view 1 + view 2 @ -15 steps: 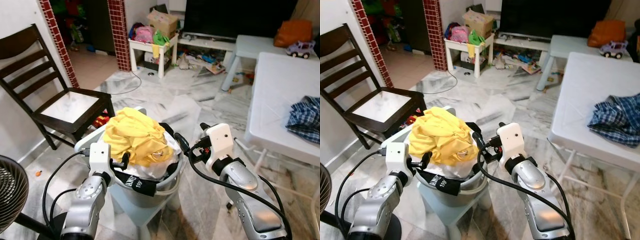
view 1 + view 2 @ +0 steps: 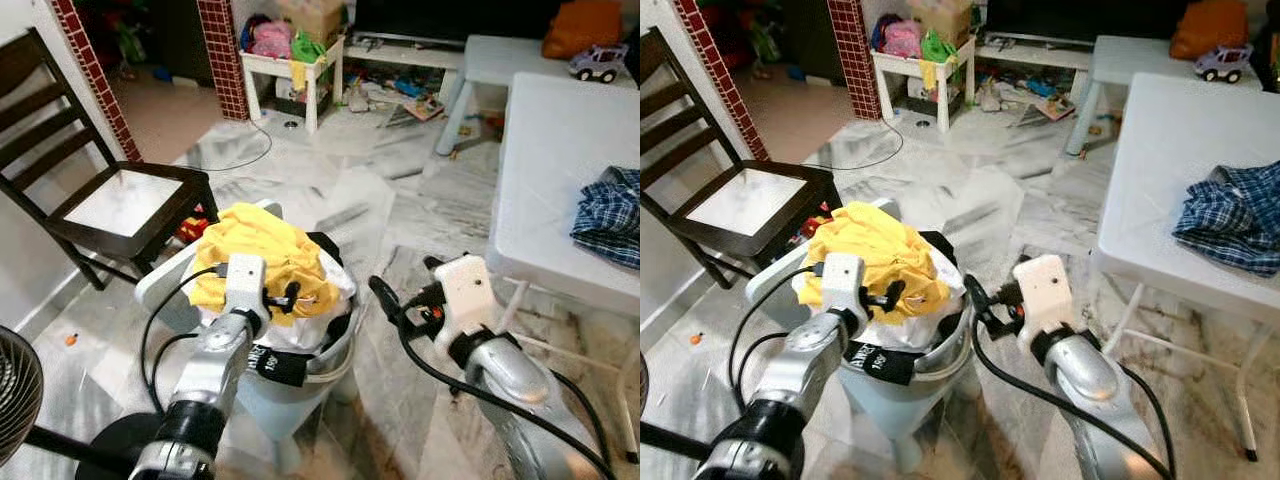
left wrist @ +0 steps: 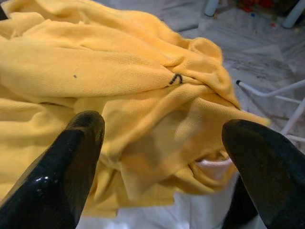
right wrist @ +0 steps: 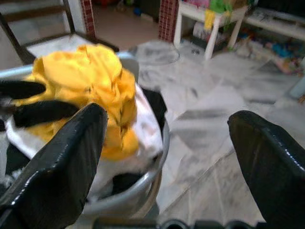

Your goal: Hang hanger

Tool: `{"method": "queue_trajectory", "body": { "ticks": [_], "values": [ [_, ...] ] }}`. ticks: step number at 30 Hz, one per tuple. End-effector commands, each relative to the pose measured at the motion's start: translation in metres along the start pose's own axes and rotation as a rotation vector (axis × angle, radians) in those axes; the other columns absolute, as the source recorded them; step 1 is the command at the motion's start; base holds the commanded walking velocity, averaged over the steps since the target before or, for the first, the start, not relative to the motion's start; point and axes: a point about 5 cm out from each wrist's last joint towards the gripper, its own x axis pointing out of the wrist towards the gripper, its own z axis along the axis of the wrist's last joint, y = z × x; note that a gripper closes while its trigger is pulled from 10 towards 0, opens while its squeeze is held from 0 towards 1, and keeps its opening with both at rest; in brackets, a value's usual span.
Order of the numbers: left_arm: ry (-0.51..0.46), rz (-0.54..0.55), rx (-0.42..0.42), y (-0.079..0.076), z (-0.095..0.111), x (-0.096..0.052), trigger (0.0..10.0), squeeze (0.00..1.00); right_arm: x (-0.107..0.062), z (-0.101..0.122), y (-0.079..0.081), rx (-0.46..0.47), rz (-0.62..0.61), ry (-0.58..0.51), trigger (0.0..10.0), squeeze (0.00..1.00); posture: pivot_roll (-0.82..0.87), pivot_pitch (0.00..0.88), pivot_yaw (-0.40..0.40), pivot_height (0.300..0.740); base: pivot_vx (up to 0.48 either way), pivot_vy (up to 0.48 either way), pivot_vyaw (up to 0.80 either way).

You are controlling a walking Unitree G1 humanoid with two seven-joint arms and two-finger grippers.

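My left gripper point(image 3: 162, 138) wide over yellow shirt point(image 2: 255, 250), basket point(image 2: 945, 352) at 6 o'clock; soft, light, prob. pinch a fold; right gripper point(image 4: 167, 129) wide too.

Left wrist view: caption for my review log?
Open left gripper poised over the yellow garment heaped in the laundry basket.

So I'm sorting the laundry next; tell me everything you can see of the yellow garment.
The crumpled yellow knit garment looks like soft cotton, bunched in folds with a small black mark on one ridge. It heaps on top of the pale grey round laundry basket, over white and dark clothes. The left gripper is open, its black fingers straddling the folds.
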Motion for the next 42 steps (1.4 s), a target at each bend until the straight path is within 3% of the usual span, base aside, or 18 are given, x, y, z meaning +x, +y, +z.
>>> {"method": "queue_trajectory", "body": {
  "ticks": [1,2,3,11,17,42],
  "values": [
    [-0.012,0.020,0.016,0.005,0.004,0.003,10.0,0.00,-0.008,0.001,-0.001,0.002,-0.013,0.013,10.0,0.00,-0.19,0.209,0.035,0.740,0.000,0.000,0.00],
    [-0.014,0.022,0.016,0.006,0.005,0.005,9.6,0.00,-0.010,0.000,-0.002,0.001,-0.016,0.022,10.0,0.00,-0.19,0.209,0.035,0.740,0.000,0.000,0.00],
    [-0.010,0.033,0.019,0.011,0.006,0.007,0.2,0.00,-0.014,-0.001,-0.002,0.001,-0.022,0.035,10.0,0.00,-0.20,0.219,0.035,0.740,0.000,0.000,0.00],
    [0.015,0.054,-0.005,0.026,0.002,0.008,0.0,0.00,-0.018,0.006,-0.001,0.012,-0.003,0.040,10.0,0.00,-0.22,0.236,0.038,0.740,0.000,0.000,0.00],
    [0.025,0.041,-0.022,0.026,0.000,0.010,0.0,0.00,-0.020,0.009,0.006,0.022,0.103,0.046,10.0,0.00,-0.23,0.236,0.037,0.740,0.000,0.000,0.00],
    [-0.024,0.009,-0.073,0.027,0.013,0.014,0.0,0.00,-0.004,0.007,0.006,0.003,0.097,0.061,10.0,0.00,-0.17,0.209,0.033,0.740,0.000,0.000,0.00]
  ]
}}
